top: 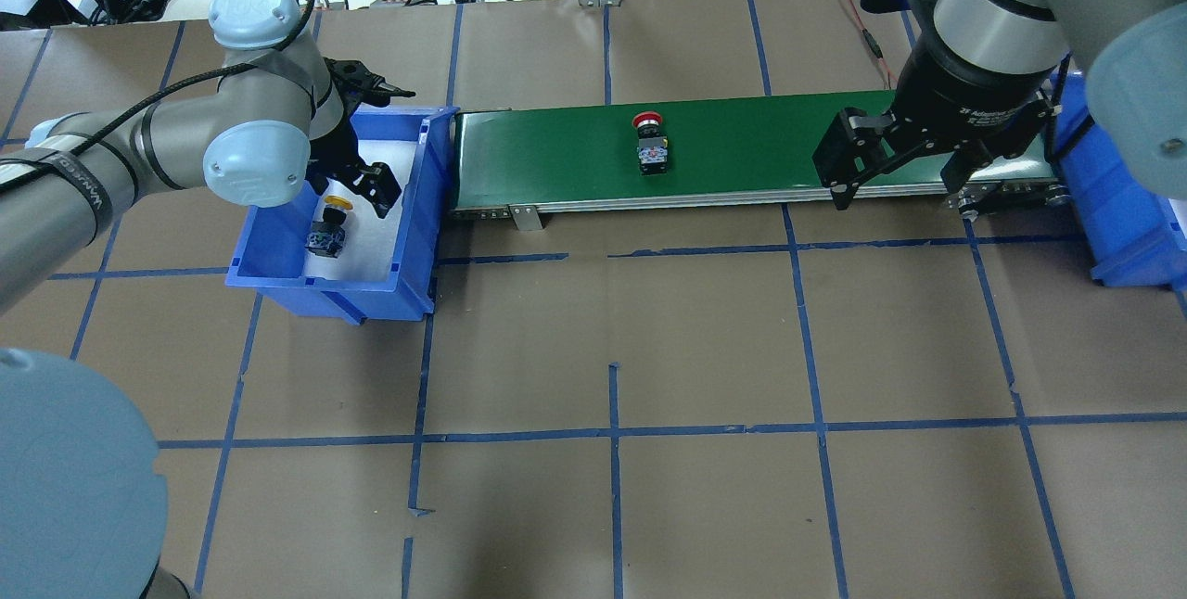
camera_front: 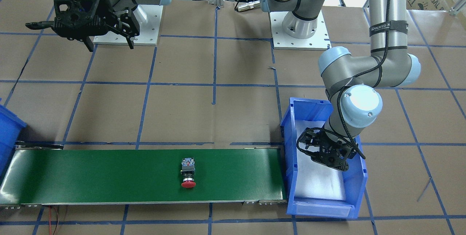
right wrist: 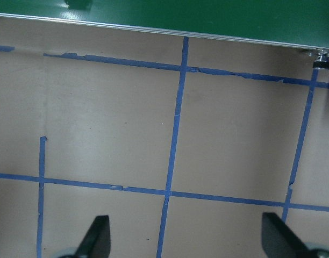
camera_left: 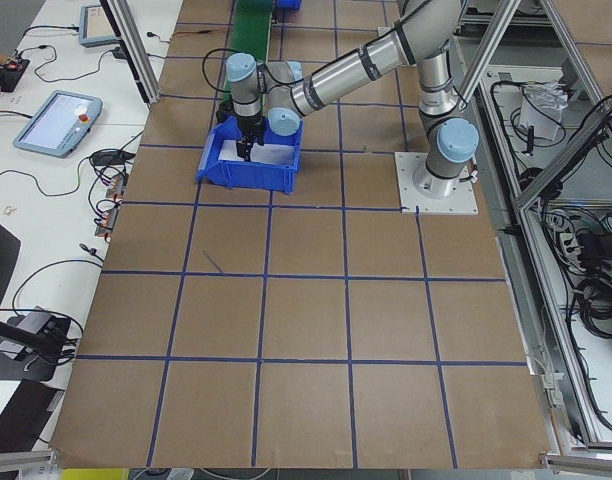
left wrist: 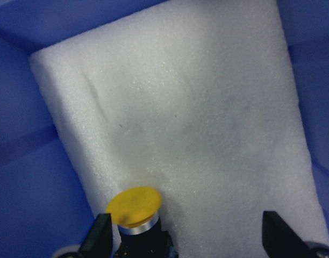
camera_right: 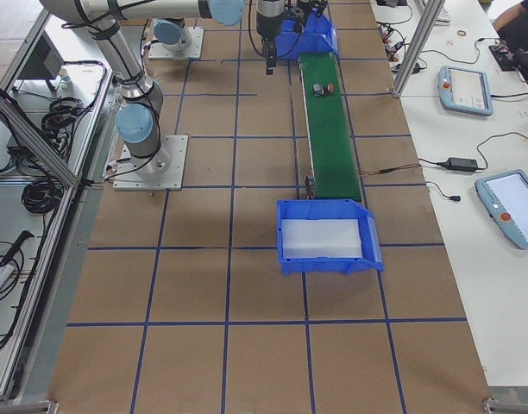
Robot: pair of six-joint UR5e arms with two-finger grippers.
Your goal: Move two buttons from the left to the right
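Item: yellow button (left wrist: 134,207), lying on foam (left wrist: 197,107) in left bin (top: 417,200) under left gripper (left wrist: 188,242), jaws spread and empty; it sits off-centre, just beside one finger (left wrist: 102,236) with the other well apart, so a sideways shift looks needed before closing. Item: red button (top: 651,143), midway on belt (top: 760,140), nearer right gripper (top: 895,184), whose jaws hang spread and empty over tabletop (top: 649,349) beside belt's right end.

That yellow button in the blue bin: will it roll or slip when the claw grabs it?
Probably rigid: the yellow button has a hard-looking cap on a boxy body. The foam pad under it likely stops rolling. The round cap could slip; the boxy body seems the safer grip.
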